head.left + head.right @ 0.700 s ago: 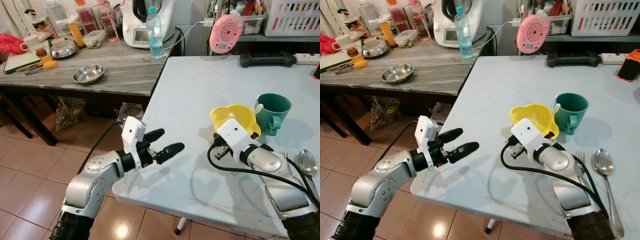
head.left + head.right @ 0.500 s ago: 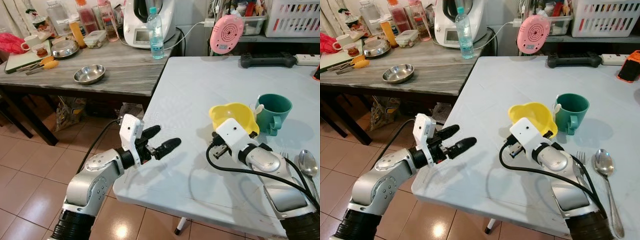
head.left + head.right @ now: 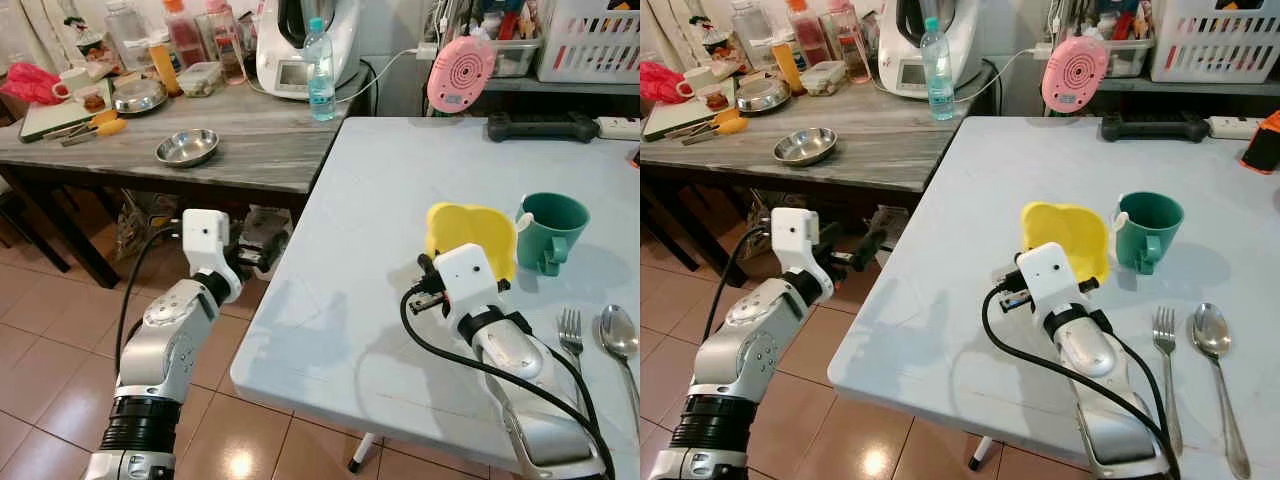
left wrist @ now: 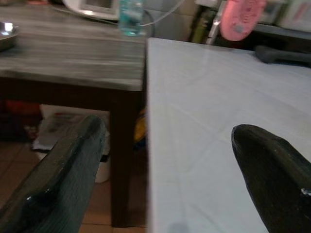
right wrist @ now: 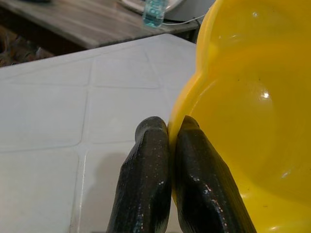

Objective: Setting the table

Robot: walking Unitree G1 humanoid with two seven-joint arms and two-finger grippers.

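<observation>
A yellow bowl point(image 3: 472, 238) stands tilted on the white table point(image 3: 390, 200), just left of a green mug point(image 3: 551, 226). My right gripper point(image 5: 167, 124) is shut on the yellow bowl's near rim, one finger on each side of the wall. A fork point(image 3: 571, 331) and a spoon point(image 3: 621, 334) lie side by side at the table's right front. My left gripper point(image 4: 165, 141) is open with nothing between its fingers. It hangs off the table's left edge, in front of the dark gap between the two tables point(image 3: 262, 243).
To the left stands a wooden side table point(image 3: 230, 150) with a steel bowl point(image 3: 187, 147), a water bottle point(image 3: 320, 84), a white appliance point(image 3: 298, 45) and several jars. A pink round device point(image 3: 460, 72) and a black object point(image 3: 540, 125) sit at the white table's far edge.
My left arm has pulled back to the left, off the table's edge. The yellow bowl has tipped further onto its edge in my right gripper. The view has shifted a little.
</observation>
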